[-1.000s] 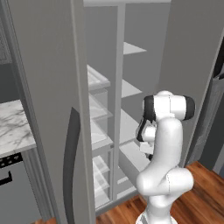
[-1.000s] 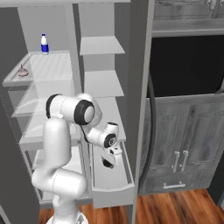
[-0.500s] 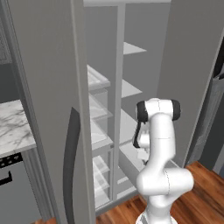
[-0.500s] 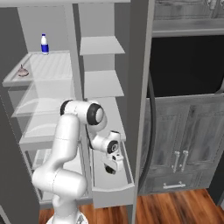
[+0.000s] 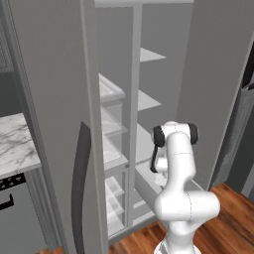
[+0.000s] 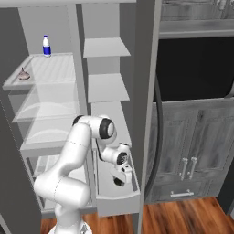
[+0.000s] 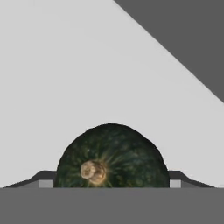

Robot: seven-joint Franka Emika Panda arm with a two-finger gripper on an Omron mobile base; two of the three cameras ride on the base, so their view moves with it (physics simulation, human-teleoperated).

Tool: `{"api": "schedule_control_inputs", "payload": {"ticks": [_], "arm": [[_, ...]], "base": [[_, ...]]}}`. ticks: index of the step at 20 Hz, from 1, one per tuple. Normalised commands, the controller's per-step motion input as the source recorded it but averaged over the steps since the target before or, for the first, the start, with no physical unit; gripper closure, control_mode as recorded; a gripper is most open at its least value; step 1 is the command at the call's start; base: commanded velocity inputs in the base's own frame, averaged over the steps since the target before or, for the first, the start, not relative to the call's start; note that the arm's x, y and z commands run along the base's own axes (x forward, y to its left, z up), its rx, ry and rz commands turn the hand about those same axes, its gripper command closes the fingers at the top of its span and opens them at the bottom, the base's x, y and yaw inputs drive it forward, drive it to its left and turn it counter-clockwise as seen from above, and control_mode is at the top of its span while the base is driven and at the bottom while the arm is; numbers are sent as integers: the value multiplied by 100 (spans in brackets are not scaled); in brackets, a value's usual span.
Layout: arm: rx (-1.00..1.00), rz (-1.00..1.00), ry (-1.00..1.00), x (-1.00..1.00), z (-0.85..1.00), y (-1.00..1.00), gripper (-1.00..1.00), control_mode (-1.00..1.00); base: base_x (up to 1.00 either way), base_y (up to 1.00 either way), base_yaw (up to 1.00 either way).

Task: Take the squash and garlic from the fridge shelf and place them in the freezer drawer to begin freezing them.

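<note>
I have the claw (image 6: 119, 179) clamped on the squash (image 7: 113, 156) (dark green, stem toward the camera), low inside the freezer drawer (image 6: 119, 200). I'd ease down until it rests on the floor, then let go gently.

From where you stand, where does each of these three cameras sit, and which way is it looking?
Left base view: behind the arm's left, facing the open fridge; white arm lower right.
Right base view: behind its right, same fridge; gripper down in the freezer drawer.
Hand view: on the hand, looking along the gripper at the dark green squash between its fingers.
Both base views share fridge and arm.
</note>
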Motion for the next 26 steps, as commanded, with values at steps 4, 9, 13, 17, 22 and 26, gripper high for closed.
{"api": "schedule_control_inputs", "payload": {"ticks": [4, 9, 13, 17, 22, 26], "arm": [[0, 0, 2, 41, -62, 0, -100, -100], [0, 0, 0, -2, -9, 0, -100, -100], [0, 0, -7, -65, 18, 0, -100, -100], [0, 0, -12, -93, 43, 0, -100, -100], [0, -1, -24, -80, 86, 0, -100, -100], [0, -6, -34, -65, 100, 0, -100, -100]], "base": [[0, 0, 0], [0, 0, 0], [0, 0, 0], [0, 0, 0], [0, 0, 0], [0, 0, 0]]}}
